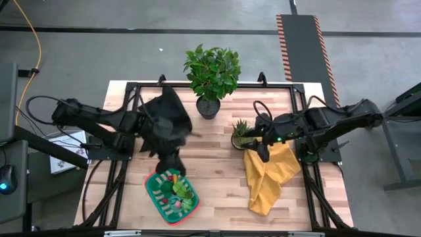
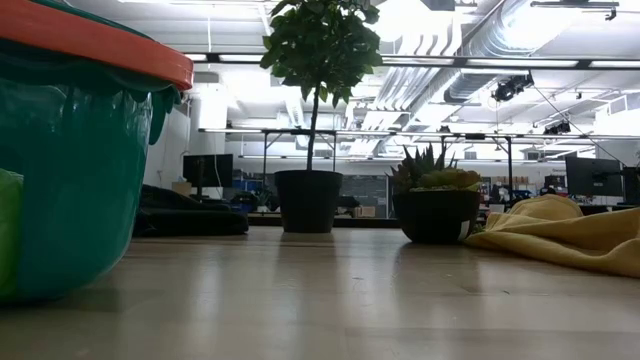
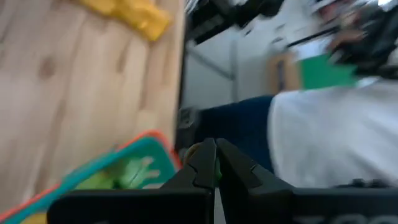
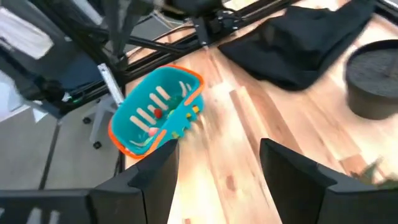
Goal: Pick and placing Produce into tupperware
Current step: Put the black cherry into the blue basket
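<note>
The tupperware [image 2: 80, 150] sits closest, its long side slanting, with produce [image 1: 175, 191] inside. The left gripper [image 1: 172, 162] hangs just beside its back rim, pinched closed and empty. The right gripper [image 1: 262, 154] is farther off, fingers apart, holding nothing

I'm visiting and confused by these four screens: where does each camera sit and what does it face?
High view: overhead, looking straight down on the table and both arms.
Low view: at tabletop level, facing the leafy plant; no arm shows.
Left wrist view: on the left arm, past the shut left gripper, toward the table edge.
Right wrist view: on the right arm, between the open right gripper fingers.
Shared: the green container shows in both wrist views.
</note>
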`<state>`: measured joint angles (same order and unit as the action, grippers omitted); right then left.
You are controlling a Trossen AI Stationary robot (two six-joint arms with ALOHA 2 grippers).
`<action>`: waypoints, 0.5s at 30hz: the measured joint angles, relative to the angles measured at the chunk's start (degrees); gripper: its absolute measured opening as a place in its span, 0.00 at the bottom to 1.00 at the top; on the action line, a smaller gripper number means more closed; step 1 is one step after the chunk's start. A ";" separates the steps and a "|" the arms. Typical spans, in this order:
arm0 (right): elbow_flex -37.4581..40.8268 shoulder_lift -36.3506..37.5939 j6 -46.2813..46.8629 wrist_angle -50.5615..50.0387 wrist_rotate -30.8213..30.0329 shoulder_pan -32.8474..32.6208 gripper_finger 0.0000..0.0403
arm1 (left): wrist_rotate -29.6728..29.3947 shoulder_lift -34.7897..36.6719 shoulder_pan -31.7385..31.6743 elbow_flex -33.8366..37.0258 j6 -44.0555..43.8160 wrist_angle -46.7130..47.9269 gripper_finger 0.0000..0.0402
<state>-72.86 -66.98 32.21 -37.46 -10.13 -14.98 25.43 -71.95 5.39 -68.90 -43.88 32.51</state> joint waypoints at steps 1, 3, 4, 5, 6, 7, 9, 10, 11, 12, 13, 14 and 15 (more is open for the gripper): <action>0.02 0.13 0.34 -0.50 -0.58 0.00 0.54 | -2.02 0.01 1.57 -0.01 0.60 1.82 0.00; 0.02 0.25 0.36 -0.70 -1.49 0.00 0.54 | -7.42 -0.07 4.70 -0.02 1.51 6.17 0.00; 0.02 0.27 0.37 -0.90 -1.81 0.00 0.54 | -10.47 -0.17 6.49 -0.02 1.51 8.33 0.00; 0.02 0.30 0.37 -1.01 -1.94 0.01 0.54 | -13.70 -0.37 8.20 -0.02 1.43 10.07 0.00; 0.02 0.30 0.37 -0.97 -2.22 0.02 0.54 | -16.82 -0.65 9.83 -0.02 0.79 11.45 0.00; 0.01 0.30 0.35 -1.03 -2.67 0.02 0.54 | -19.67 -0.92 11.48 -0.02 -0.26 12.93 0.00; 0.02 0.28 0.37 -1.18 -3.27 0.02 0.54 | -24.80 -1.35 14.53 0.00 -3.07 15.12 0.00; 0.02 0.28 0.37 -1.19 -3.42 0.02 0.54 | -26.96 -1.70 15.97 -0.01 -4.71 15.40 0.00; 0.02 0.28 0.37 -1.28 -3.48 0.02 0.54 | -28.77 -2.09 17.31 -0.02 -6.26 15.48 0.00; 0.02 0.28 0.37 -1.40 -3.66 0.02 0.54 | -30.24 -2.47 18.69 -0.02 -7.75 15.92 0.00; 0.02 0.28 0.37 -1.39 -3.86 0.02 0.54 | -31.43 -2.95 20.08 -0.02 -9.30 16.44 0.00; 0.02 0.28 0.37 -1.39 -3.87 0.02 0.54 | -32.60 -3.57 21.32 -0.02 -10.96 16.53 0.00; 0.02 0.28 0.37 -1.59 -3.87 0.02 0.54 | -33.84 -4.23 22.50 -0.02 -12.99 16.78 0.00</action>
<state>-72.84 -66.70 32.58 -39.06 -14.00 -14.96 -8.41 -76.18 27.89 -68.93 -56.87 49.29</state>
